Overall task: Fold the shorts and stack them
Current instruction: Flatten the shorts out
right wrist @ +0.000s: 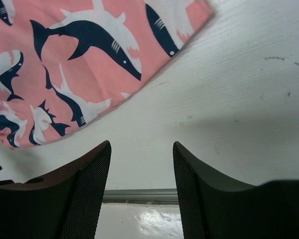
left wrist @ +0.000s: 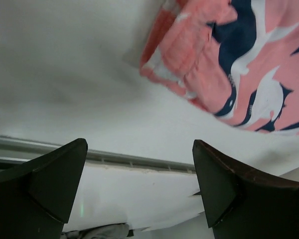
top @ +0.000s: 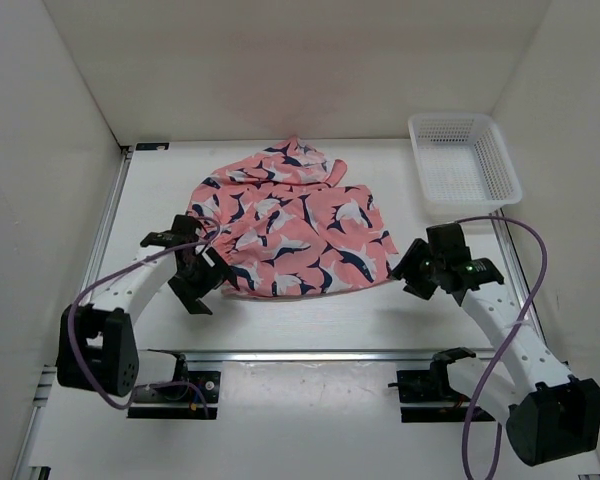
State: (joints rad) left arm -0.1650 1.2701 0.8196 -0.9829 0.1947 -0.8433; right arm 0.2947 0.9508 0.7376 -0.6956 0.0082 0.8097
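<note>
Nearest us, left gripper [left wrist: 138,149] and right gripper [right wrist: 141,147] both gape empty just short of the shorts [top: 298,235], which lie rumpled on the table [top: 310,322]. We should pinch both near corners evenly and carry them over together, keeping the fabric taut.

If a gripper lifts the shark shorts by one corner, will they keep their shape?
Probably they hang limp: the shorts lie rumpled, with soft folds near the far edge. They seem thin and light, so lifting should be easy. Pushed, they would likely bunch up rather than slide whole.
</note>
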